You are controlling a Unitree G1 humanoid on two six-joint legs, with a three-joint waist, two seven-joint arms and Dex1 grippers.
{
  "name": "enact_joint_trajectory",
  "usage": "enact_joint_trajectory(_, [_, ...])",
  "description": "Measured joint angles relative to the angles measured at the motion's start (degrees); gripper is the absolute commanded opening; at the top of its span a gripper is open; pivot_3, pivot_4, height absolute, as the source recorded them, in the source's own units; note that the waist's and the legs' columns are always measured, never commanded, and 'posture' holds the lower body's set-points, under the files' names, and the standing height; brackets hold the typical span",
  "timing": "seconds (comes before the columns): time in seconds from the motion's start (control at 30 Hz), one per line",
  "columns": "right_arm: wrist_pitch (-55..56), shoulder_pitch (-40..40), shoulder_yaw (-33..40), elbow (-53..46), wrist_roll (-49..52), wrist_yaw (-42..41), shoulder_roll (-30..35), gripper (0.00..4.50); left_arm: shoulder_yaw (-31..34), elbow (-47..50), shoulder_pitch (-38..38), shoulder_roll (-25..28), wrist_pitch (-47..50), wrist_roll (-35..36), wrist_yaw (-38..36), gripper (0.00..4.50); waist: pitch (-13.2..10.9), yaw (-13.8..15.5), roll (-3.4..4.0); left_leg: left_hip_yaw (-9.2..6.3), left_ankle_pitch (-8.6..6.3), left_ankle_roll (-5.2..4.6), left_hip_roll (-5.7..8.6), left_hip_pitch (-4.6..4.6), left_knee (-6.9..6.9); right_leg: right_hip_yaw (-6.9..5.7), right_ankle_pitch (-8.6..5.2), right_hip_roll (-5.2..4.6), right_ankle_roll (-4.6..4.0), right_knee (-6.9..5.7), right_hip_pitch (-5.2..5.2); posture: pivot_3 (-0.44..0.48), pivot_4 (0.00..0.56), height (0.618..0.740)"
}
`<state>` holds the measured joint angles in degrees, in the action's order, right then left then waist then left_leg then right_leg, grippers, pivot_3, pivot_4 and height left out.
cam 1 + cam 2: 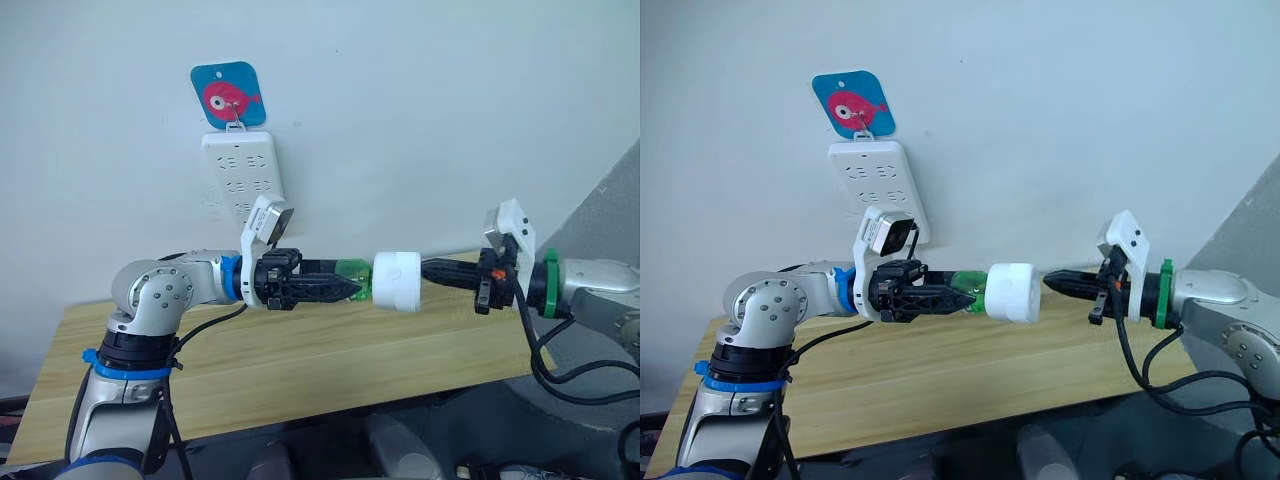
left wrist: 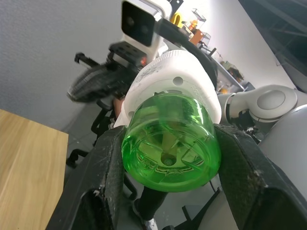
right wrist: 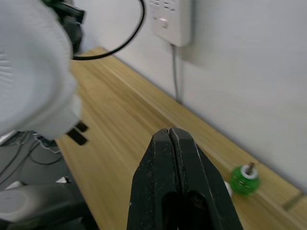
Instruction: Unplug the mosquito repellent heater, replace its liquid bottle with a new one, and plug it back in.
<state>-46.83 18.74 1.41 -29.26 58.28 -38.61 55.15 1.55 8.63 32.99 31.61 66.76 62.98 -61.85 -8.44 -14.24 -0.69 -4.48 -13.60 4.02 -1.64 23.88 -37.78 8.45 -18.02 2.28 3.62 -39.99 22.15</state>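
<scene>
The heater's (image 1: 397,281) prongs are visible; it hangs in mid-air over the tabletop (image 1: 300,370), with its green bottle (image 1: 352,279) clamped between the left gripper's (image 1: 345,288) fingers. The right gripper (image 1: 432,270), at the heater's 3 o'clock, has its fingers pressed shut on nothing. A spare green bottle (image 3: 245,178) sits on the tabletop by the wall, and the power strip (image 1: 242,171) hangs at 11 o'clock from the heater under a fish sticker (image 1: 229,96).

A robotics lab or workshop: a bare wooden bench (image 1: 300,370) against a plain white wall (image 1: 450,120), a hanging power strip (image 1: 243,172), loose cables, and cluttered shelving (image 2: 211,43) behind.
</scene>
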Motion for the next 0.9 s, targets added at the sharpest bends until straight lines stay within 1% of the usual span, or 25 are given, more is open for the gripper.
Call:
enact_joint_trajectory(0.33, [-3.72,-0.27,1.93,-2.42,3.11,-1.26,-0.95,0.0,1.12,-0.31,-0.05,-1.61,0.19,0.15,2.56,2.39,0.0,0.08,0.0,-0.01,0.0,0.0,0.01,0.0,-0.02,-0.01,0.0,-0.01,0.0,-0.01,-0.01,-0.271,0.079,0.74])
enact_joint_trajectory(0.43, [-3.71,-0.44,1.81,-1.79,-0.9,-0.21,-0.88,0.0,1.3,-0.28,-0.06,-2.8,-1.75,-0.51,3.67,2.39,0.0,0.18,0.0,-0.01,0.0,0.0,0.02,0.0,-0.04,-0.01,0.0,-0.03,0.0,-0.01,-0.01,-0.27,0.08,0.74])
enact_joint_trajectory(0.53, [-3.47,-2.24,1.99,0.5,-5.61,0.15,0.02,0.0,1.62,-0.06,-0.49,-4.27,-6.54,-3.37,5.3,2.39,0.0,0.37,0.0,0.0,0.0,0.0,0.04,0.0,-0.05,0.0,0.01,-0.04,-0.01,0.0,-0.03,-0.268,0.082,0.74])
enact_joint_trajectory(0.6, [-3.41,-4.1,3.55,2.18,-7.54,0.41,0.01,0.37,2.26,0.62,-1.58,-6.22,-10.61,-5.7,7.72,2.39,0.0,0.4,0.0,0.01,0.0,0.0,0.04,0.0,-0.05,0.02,0.02,-0.05,-0.03,0.0,-0.03,-0.267,0.083,0.74])
enact_joint_trajectory(0.67, [-3.58,-5.84,6.39,2.5,-7.51,0.47,0.0,0.92,2.13,2.21,-3.22,-7.47,-15.15,-8.98,9.47,2.39,0.0,0.53,0.0,0.01,0.0,0.0,0.04,0.0,-0.04,0.02,0.07,-0.05,-0.11,0.0,-0.03,-0.268,0.086,0.74])
enact_joint_trajectory(0.77, [-5.14,-9.21,11.11,1.12,-5.75,0.75,-0.2,2.09,1.49,4.91,-6.09,-8.66,-21.78,-14.07,11.2,2.39,0.01,0.66,0.0,0.02,0.0,0.0,0.03,-0.02,-0.03,0.04,0.07,-0.04,-0.11,-0.01,-0.05,-0.272,0.086,0.74])
enact_joint_trajectory(0.9, [-5.96,-10.22,13.27,-3.13,-3.7,1.59,-1.41,3.5,-0.75,7.77,-9.44,-9.1,-25.61,-16.78,11.08,2.39,0.03,0.6,0.03,0.05,0.0,0.0,0.03,-0.04,-0.05,0.05,0.02,-0.04,-0.01,-0.02,-0.07,-0.281,0.083,0.74])
